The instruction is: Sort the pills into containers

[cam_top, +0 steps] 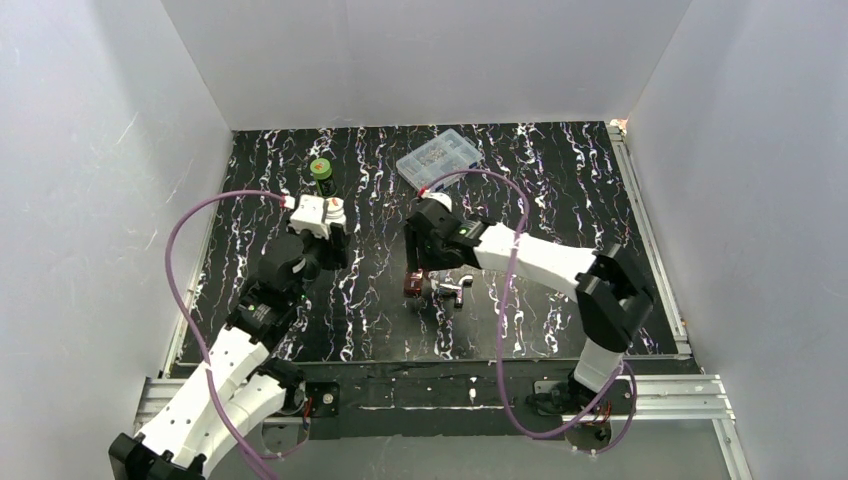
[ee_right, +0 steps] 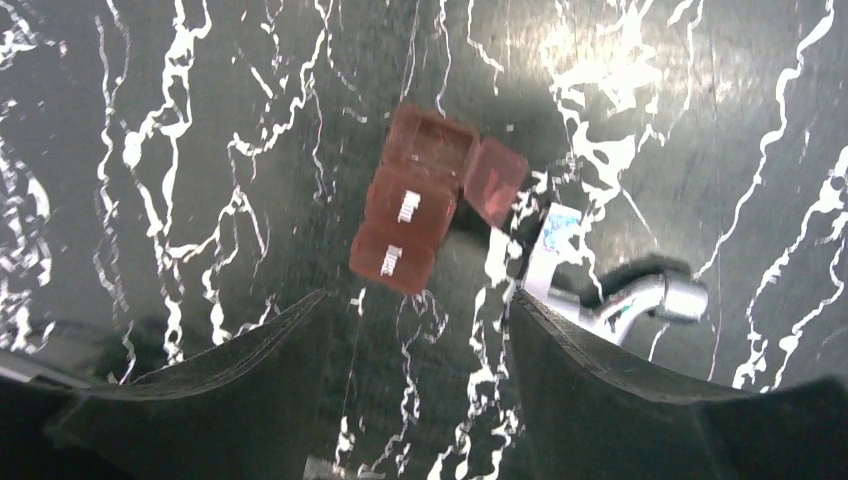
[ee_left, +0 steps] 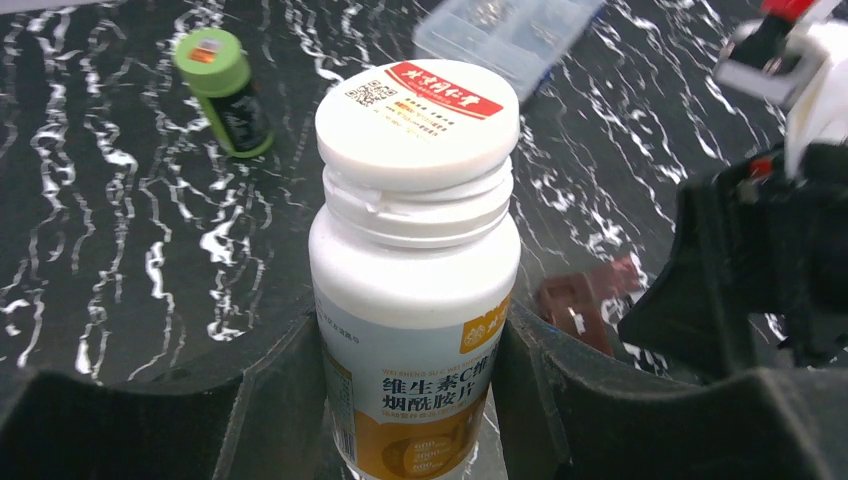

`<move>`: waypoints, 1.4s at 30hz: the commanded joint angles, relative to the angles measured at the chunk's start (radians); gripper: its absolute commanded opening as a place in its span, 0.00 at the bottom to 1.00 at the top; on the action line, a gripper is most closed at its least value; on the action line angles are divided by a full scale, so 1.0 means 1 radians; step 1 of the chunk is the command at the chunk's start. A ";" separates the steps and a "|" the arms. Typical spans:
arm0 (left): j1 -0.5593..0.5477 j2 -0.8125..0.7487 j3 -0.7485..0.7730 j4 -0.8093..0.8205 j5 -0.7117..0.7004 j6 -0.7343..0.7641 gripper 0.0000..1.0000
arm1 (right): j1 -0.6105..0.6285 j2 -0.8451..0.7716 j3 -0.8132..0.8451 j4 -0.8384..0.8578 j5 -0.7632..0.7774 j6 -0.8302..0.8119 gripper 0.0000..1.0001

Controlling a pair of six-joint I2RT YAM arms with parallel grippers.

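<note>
Red-brown case [ee_right: 410, 215] lying flat on the black, white-veined worktop [ee_right: 200, 120]. It has three compartments in a row: the far one is uncovered, its lid [ee_right: 497, 181] swung out to the right, and the other two bear pale marks. A shiny metal piece [ee_right: 640, 300] lies just to its right. The fingers of the right hand [ee_right: 418, 300] are spread below, clear of the case.

Black white-veined table [cam_top: 560, 180]: a green-capped bottle [cam_top: 321, 176] stands at eleven o'clock, and a clear compartment box [cam_top: 439, 158] lies at twelve. Just toward six from the centre lies the red-brown case [cam_top: 412, 284], one lid flipped open, with a silver metal piece [cam_top: 452, 289] just beside it at its three o'clock.
</note>
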 commanded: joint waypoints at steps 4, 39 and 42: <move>0.053 -0.052 0.060 -0.014 -0.067 -0.052 0.00 | 0.047 0.167 0.188 -0.101 0.115 -0.068 0.75; 0.107 -0.056 0.040 0.002 0.039 -0.119 0.00 | 0.074 0.297 0.220 -0.163 0.151 -0.060 0.86; 0.108 -0.063 0.038 0.007 0.047 -0.120 0.00 | 0.069 0.312 0.220 -0.165 0.168 -0.074 0.86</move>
